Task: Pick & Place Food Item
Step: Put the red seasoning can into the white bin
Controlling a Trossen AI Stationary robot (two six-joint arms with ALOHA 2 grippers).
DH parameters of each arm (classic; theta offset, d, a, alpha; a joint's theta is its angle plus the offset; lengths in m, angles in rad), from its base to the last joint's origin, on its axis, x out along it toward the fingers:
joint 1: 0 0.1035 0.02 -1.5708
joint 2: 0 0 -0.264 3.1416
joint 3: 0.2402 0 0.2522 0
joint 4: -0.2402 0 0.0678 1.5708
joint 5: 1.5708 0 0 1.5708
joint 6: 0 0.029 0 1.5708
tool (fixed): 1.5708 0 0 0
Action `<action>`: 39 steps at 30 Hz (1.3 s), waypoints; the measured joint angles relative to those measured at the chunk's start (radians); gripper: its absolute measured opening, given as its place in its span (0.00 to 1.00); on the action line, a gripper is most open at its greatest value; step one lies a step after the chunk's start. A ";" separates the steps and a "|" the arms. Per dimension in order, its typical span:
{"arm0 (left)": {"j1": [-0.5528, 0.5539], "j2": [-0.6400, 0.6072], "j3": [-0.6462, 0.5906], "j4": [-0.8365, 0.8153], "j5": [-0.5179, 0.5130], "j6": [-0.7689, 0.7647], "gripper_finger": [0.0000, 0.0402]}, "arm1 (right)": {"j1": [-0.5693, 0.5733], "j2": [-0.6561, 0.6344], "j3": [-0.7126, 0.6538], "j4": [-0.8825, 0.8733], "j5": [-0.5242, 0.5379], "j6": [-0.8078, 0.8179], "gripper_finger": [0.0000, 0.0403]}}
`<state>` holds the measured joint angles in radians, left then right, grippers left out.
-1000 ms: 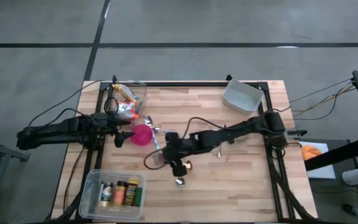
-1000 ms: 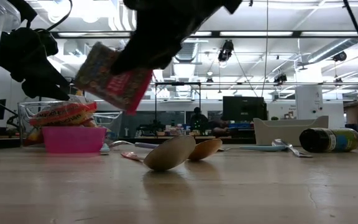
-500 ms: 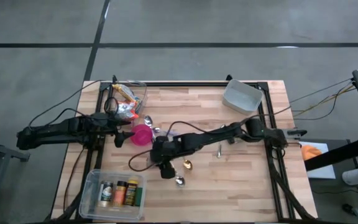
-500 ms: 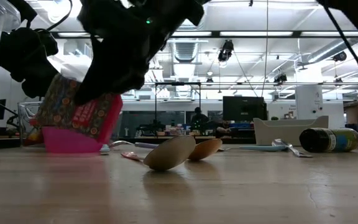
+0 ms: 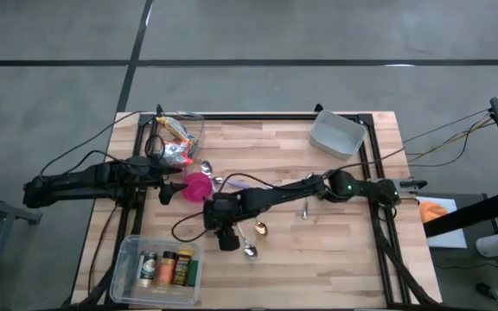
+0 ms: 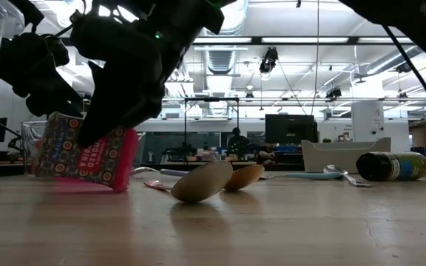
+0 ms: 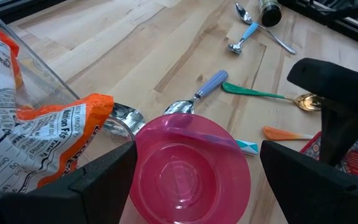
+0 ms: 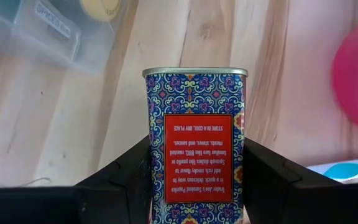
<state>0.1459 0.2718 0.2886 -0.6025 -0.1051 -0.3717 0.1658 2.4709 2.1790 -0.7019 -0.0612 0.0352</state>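
My right gripper (image 5: 220,231) reaches across the table's middle and is shut on a patterned tin with a red label (image 8: 195,146). In the low view the tin (image 6: 83,157) hangs low over the wood, in front of the pink bowl (image 5: 197,187). Whether its lower edge touches the table, I cannot tell. My left gripper (image 7: 194,183) waits at the table's left side, open, with the pink bowl (image 7: 188,165) just ahead of its fingers. My right gripper pinches the tin's two broad faces (image 8: 155,177) between its two fingers (image 8: 120,180). The fingers slant down from the table's right side and lie along the tin. The tin hangs below them, slightly tilted, its metal-rimmed end (image 8: 195,73) farthest from the gripper.
A clear box of spice jars (image 5: 159,268) stands at the near left. A clear bin of snack bags (image 5: 176,138) is at the far left and a white bin (image 5: 336,135) at the far right. Spoons (image 5: 254,244) lie mid-table, and a jar (image 6: 392,166) lies on its side.
My right gripper has gone toward the table's left edge and down, carrying the tin. The tin has sunk from well above the table to just over the wood and has tipped closer to upright.
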 joint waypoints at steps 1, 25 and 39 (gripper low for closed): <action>0.000 0.000 0.000 0.000 0.000 0.000 0.86 | 0.000 0.000 -0.003 0.000 0.000 0.013 0.46; 0.000 0.000 0.000 0.000 0.000 0.000 0.86 | 0.000 -0.022 -0.008 0.008 -0.027 0.103 0.87; 0.000 0.000 0.000 0.000 0.000 0.000 0.86 | -0.006 -0.179 -0.010 -0.028 -0.017 0.102 0.87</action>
<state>0.1459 0.2718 0.2886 -0.6025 -0.1048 -0.3717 0.1602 2.2921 2.1689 -0.7303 -0.0781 0.1369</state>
